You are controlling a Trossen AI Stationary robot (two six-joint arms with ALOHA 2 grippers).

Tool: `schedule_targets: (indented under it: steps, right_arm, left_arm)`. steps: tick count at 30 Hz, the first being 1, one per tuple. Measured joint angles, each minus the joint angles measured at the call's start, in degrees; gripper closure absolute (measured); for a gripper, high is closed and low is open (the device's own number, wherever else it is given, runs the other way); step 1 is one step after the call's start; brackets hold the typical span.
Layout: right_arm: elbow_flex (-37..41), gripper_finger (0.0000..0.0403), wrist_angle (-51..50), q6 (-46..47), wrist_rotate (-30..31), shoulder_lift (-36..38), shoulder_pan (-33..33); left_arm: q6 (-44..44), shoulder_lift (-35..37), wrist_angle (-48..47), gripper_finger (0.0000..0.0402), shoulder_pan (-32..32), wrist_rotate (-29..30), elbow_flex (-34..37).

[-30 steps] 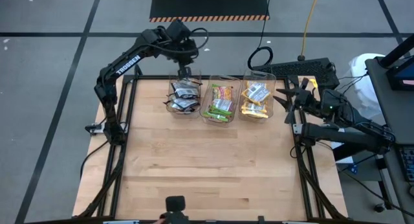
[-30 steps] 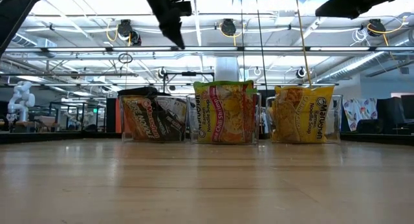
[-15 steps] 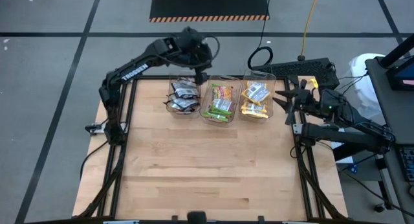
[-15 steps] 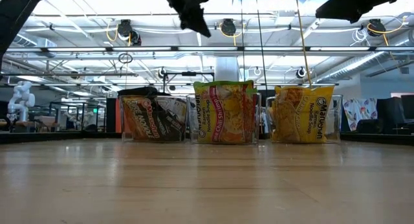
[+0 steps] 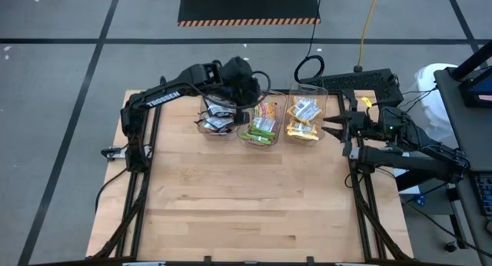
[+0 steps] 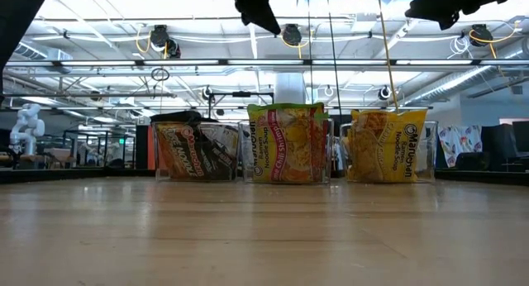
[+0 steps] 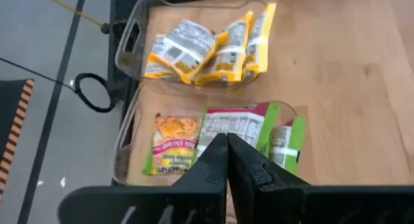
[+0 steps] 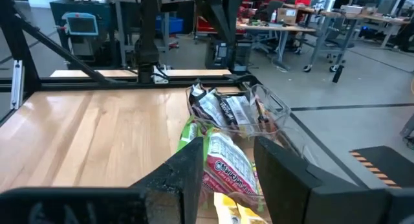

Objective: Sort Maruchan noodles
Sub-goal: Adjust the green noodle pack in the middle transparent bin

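Note:
Three clear bins stand in a row near the table's far edge. Black-and-red packets [image 5: 217,116] fill the left one, lime-green and pink packets [image 5: 261,121] the middle one, and yellow-orange packets [image 5: 304,118] the right one. In the low view the packets stand upright behind the bin walls: black [image 6: 197,152], green [image 6: 287,145], yellow [image 6: 388,145]. My left gripper [image 5: 248,108] hangs shut and empty above the green packets [image 7: 213,136], high over the bins [image 6: 271,23]. My right gripper [image 5: 329,128] waits open at the table's right edge, level, facing the yellow packets [image 8: 239,214].
The wooden table top [image 5: 246,197] in front of the bins is bare. A dark metal frame [image 5: 361,204] runs along the table's sides. A cable loop [image 5: 310,67] lies on the floor beyond the far edge.
My left gripper has swung toward the table's right, from above the bin of black packets to above the bin of green ones, and a little toward the near edge. It has stayed shut and empty. The packets and bins have not moved.

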State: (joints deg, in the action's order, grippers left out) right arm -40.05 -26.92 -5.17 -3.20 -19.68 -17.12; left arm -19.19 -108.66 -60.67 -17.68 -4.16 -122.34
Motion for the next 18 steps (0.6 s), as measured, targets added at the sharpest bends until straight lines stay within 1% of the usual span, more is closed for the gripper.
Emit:
schedule_targets:
  steps: [4,9,14,18]
  right_arm:
    - [0.0,0.0271,0.0,-0.7,0.0,0.0,0.0]
    - [0.0,0.0271,0.0,-3.9,0.1,0.0,0.0]
    - [0.0,0.0271,0.0,-4.7,0.1,0.0,0.0]
    - [0.0,0.0271,0.1,-4.6,0.1,0.0,0.0]
  left_arm:
    - [0.0,0.0,-0.6,0.0397,0.5,1.2,0.0]
    - [0.1,0.0,-0.6,0.0397,0.1,2.8,0.0]
    - [0.7,0.0,0.7,0.0397,-1.2,2.8,0.0]
    - [3.1,0.0,2.8,0.0396,-2.4,2.8,0.0]
